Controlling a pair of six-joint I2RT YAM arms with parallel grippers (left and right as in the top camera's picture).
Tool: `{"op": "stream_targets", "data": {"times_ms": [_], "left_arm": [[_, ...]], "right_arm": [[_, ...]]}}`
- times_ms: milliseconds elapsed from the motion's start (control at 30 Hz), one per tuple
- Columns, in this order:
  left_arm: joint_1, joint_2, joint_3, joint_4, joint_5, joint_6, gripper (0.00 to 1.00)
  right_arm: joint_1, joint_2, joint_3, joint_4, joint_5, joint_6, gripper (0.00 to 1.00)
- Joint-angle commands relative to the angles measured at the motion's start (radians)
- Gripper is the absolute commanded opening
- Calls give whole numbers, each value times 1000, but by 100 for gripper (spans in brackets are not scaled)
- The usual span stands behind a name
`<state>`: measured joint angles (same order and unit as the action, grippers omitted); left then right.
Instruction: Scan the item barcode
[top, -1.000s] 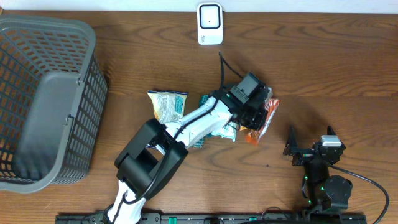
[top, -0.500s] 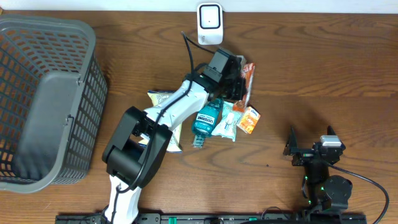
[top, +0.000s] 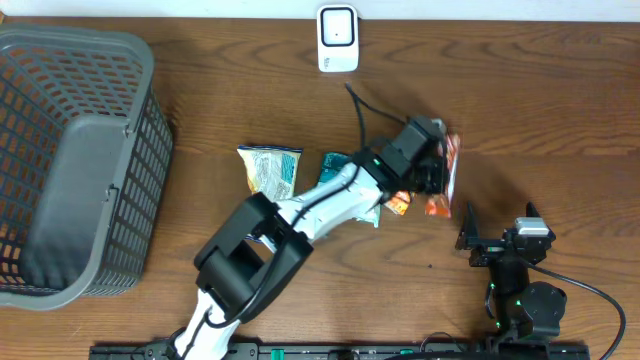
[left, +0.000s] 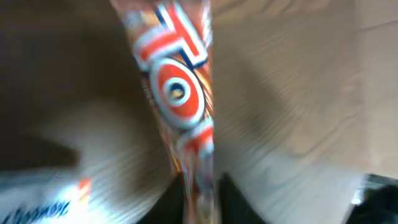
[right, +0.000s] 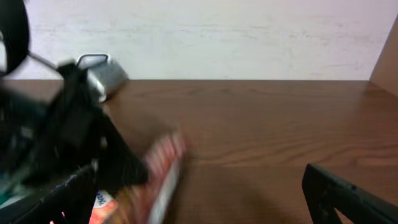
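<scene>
An orange-and-red snack packet hangs edge-on above the table, right of centre, and my left gripper is opening to let it go. In the left wrist view the packet is blurred. Its lower end sits between my two dark fingers. The white barcode scanner stands at the table's far edge, well away to the upper left of the packet. My right gripper is held raised at the front right, open and holding nothing. Its wrist view shows the packet close ahead on the left.
A grey mesh basket fills the left side. On the table under the left arm lie a chips bag, a teal bottle and a small orange packet. The left arm's cable loops above the gripper.
The left arm carried the packet up beside the scanner half a second ago. It has now swung back right and toward the front with the packet. The right arm has not moved.
</scene>
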<state>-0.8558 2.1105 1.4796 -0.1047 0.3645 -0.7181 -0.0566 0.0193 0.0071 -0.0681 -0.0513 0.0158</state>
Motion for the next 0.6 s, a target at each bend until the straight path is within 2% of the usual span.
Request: {"op": "stream_targets", "data": {"times_ms": [0, 33, 100, 167, 200, 300, 433, 500, 567], "left_arm": [[14, 25, 4, -43, -125, 37, 40], [28, 20, 4, -63, -142, 77, 59], [52, 10, 6, -92, -148, 101, 81], [85, -9, 23, -148, -148, 125, 96], [110, -29, 49, -204, -148, 164, 100], [179, -127, 175, -401, -177, 352, 98], [235, -259, 313, -583, -412, 397, 98], [260, -346, 331, -595, -434, 400, 98], [272, -416, 331, -597, -393, 399, 98]], "right_arm": [[-1, -2, -2, -4, 4, 13, 99], [-1, -2, -2, -3, 4, 13, 99], [-1, -2, -2, -4, 4, 13, 99], [-1, -2, -2, -4, 4, 13, 99], [-1, -2, -2, -4, 4, 13, 99], [-1, -2, -2, -4, 4, 13, 99], [-1, -2, -2, -4, 4, 13, 99], [-1, -2, -2, -4, 4, 13, 99], [-1, -2, -2, -4, 4, 13, 99]]}}
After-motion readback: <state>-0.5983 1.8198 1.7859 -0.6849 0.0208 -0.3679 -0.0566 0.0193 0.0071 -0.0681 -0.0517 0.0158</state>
